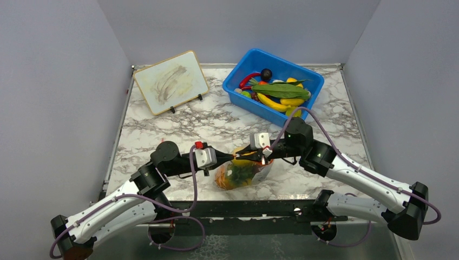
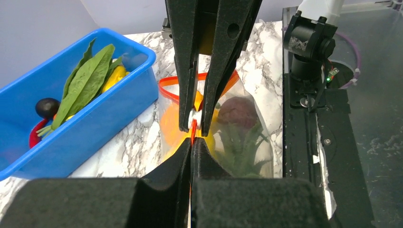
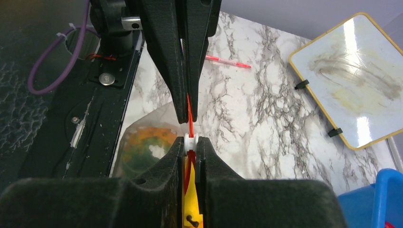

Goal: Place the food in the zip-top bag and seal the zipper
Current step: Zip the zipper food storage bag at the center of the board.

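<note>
The clear zip-top bag stands near the table's front edge. It holds food: an orange pineapple with a green crown and a dark red-brown fruit. My left gripper comes in from the left and is shut on the red-orange zipper at the bag's mouth. My right gripper comes in from the right, tip to tip with the left. It is shut on the zipper's small white slider. Part of the strip still loops open beyond the slider.
A blue bin at the back right holds bananas, green leaves and other toy food. A small whiteboard stands at the back left. A red pen lies on the marble. The black arm mount runs along the near edge.
</note>
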